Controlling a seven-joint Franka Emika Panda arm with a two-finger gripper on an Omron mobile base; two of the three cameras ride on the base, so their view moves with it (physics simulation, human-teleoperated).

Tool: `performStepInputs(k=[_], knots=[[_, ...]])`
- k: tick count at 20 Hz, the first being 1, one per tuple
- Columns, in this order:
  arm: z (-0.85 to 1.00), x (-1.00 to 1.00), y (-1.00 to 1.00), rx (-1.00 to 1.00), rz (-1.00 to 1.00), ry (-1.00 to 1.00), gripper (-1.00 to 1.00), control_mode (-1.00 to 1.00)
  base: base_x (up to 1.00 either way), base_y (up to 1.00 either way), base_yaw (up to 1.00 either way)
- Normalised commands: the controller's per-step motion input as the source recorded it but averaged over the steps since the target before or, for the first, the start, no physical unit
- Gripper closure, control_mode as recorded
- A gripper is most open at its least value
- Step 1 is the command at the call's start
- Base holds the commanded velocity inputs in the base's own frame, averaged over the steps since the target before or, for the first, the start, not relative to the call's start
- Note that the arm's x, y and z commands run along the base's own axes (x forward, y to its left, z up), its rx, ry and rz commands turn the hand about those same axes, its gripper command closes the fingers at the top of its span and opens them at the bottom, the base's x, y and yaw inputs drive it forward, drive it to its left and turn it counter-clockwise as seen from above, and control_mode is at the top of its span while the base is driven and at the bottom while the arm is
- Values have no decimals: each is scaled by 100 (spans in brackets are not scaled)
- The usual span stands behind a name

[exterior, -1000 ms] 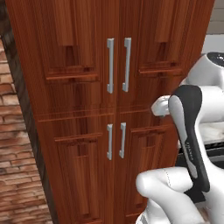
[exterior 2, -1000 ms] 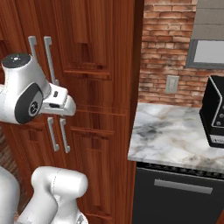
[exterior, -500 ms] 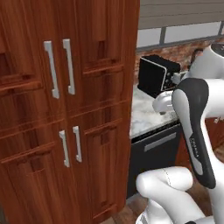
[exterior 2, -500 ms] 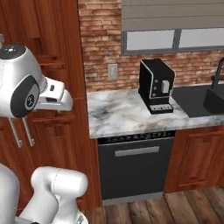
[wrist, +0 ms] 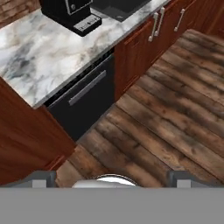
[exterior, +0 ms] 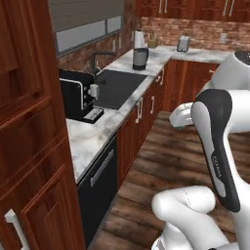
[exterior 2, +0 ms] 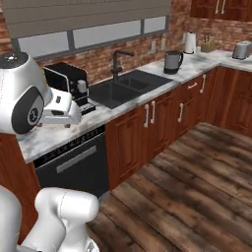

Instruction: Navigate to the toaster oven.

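The toaster oven is out of view. My gripper (wrist: 113, 178) hangs open above the wooden floor with nothing between its fingers, just in front of the black dishwasher (wrist: 85, 98). Its two dark fingertips (wrist: 43, 177) stand wide apart at the bottom of the hand view. In the base views my hand (exterior: 181, 115) is held out at counter height, short of the marble counter (exterior 2: 106, 114).
A black coffee machine (exterior: 78, 95) stands on the counter beside the sink (exterior 2: 120, 87). Further along are a grey kettle (exterior 2: 172, 61), a paper towel roll (exterior 2: 189, 42) and a small silver slot toaster (exterior 2: 241, 49). A tall wooden cabinet (exterior: 29, 146) is close on the left. Wooden floor (exterior 2: 197, 187) stretches ahead.
The whole picture has swung from the tall cabinet doors to the counter run, so the base has turned right. The sink, kettle and corner counter have come into view.
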Motion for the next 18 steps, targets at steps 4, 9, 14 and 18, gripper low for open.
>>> performStepInputs(k=[4, 9, 14, 18], knots=[[0, 0, 0, 0, 0, 0, -100, 100, 0, 0, -91], [0, 0, 0, 0, 0, 0, -100, 100, 0, 0, -89], [0, 0, 0, 0, 0, 0, -100, 100, 57, -3, -60], [0, 0, 0, 0, 0, 0, -100, 100, 100, -1, -9]])
